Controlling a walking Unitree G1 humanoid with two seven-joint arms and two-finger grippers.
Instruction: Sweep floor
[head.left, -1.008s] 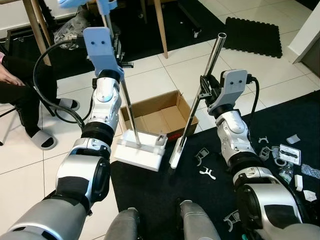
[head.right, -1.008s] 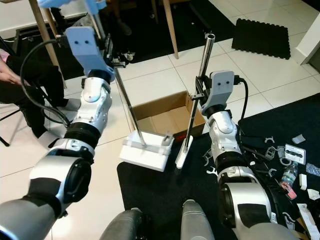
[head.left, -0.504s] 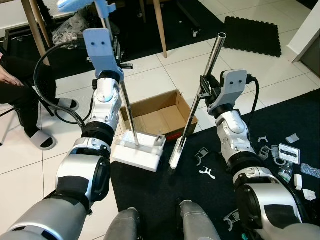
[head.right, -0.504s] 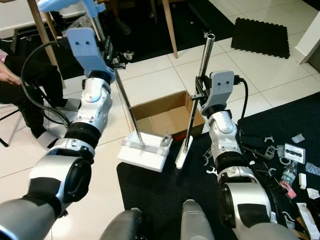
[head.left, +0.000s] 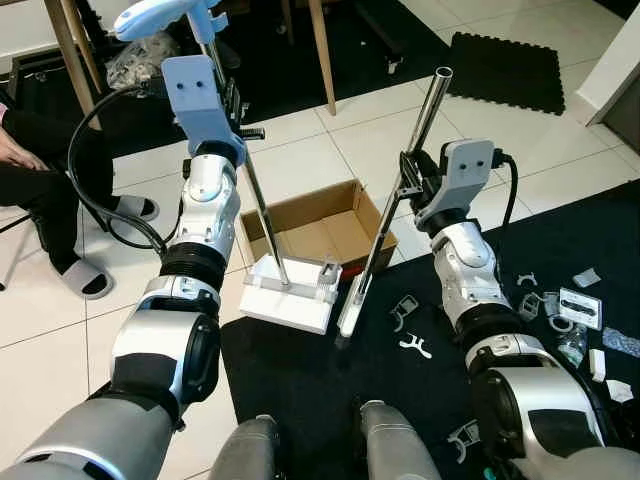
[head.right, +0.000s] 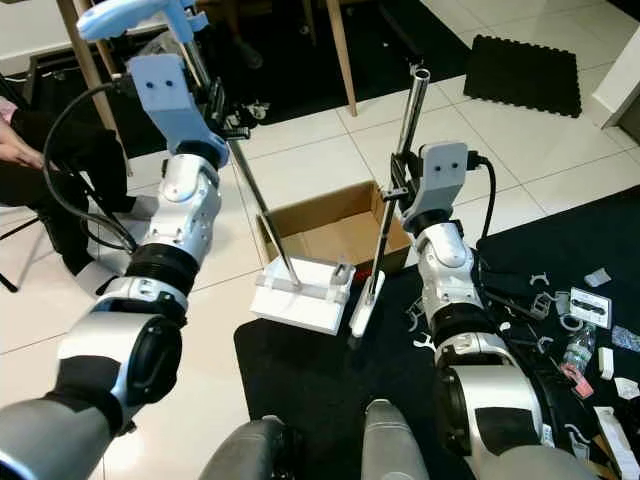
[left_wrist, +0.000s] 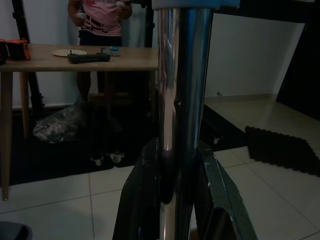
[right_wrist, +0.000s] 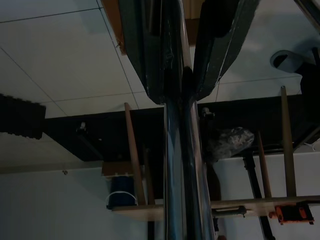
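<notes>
Left gripper (left_wrist: 172, 165) clenches the white dustpan's (head.left: 292, 293) steel pole; right gripper (right_wrist: 182, 60) clenches the slim white broom (head.left: 352, 307). Keep the dustpan flat beside the cardboard box (head.left: 318, 232) while brushing scraps inward.

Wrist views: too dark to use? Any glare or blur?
Left wrist view: dim, glare streak down the dustpan pole, its near part soft. Right wrist view: darker, broom pole shiny with light streaks. Eye views: bright and sharp.

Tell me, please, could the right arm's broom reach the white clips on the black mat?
Probably yes: the right gripper holds the broom, its head beside the clips, nothing between.
</notes>
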